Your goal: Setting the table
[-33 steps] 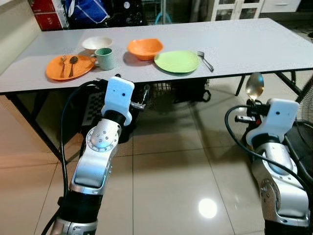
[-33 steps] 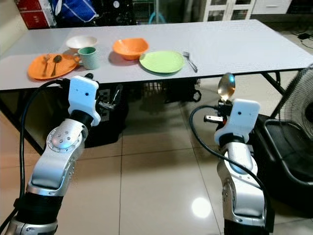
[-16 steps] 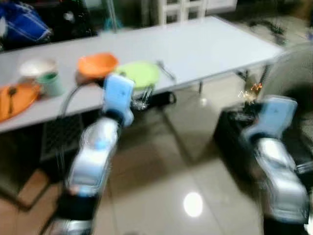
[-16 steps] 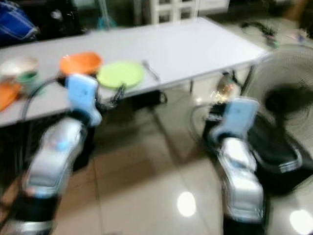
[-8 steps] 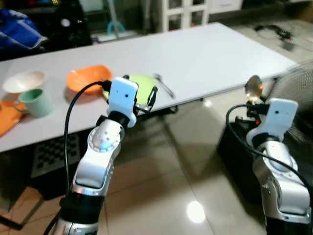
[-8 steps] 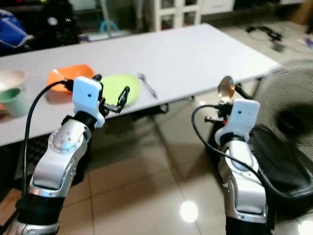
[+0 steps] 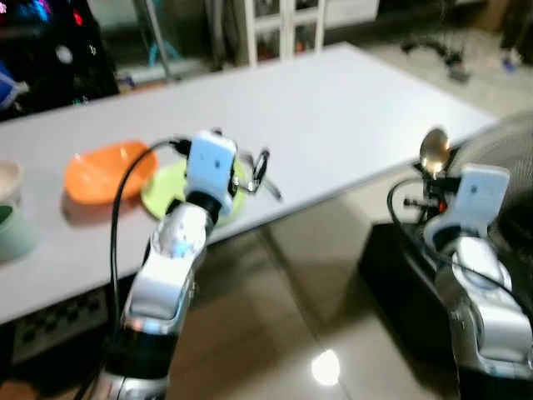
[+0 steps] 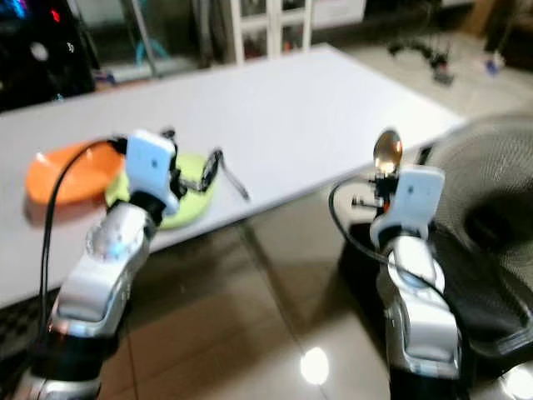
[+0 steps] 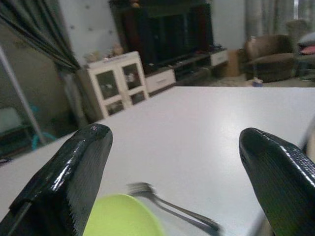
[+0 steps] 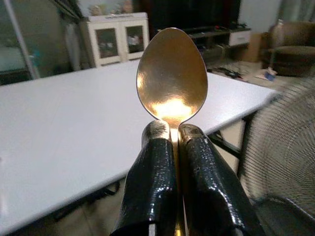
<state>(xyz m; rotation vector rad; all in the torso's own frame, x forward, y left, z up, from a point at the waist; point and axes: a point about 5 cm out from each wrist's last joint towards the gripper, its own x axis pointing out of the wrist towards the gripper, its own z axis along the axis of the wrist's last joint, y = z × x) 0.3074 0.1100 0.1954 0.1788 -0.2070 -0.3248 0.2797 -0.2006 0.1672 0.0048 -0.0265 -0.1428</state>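
The right gripper (image 10: 170, 135), fingers clamped on an upright spoon (image 10: 172, 76), stood off the table's (image 7: 350, 108) near edge while the left gripper (image 7: 250, 171), fingers apart, hovered over the green plate (image 9: 123, 216) beside the fork (image 9: 170, 204); carrying looked in hand, and next the spoon needed laying by that plate.

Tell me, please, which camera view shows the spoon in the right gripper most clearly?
The right wrist view: the spoon is large and sharp there, its bowl standing up above the right gripper, whose fingers pinch its handle. In both eye views the spoon shows as a small, slightly blurred bowl above the right arm.
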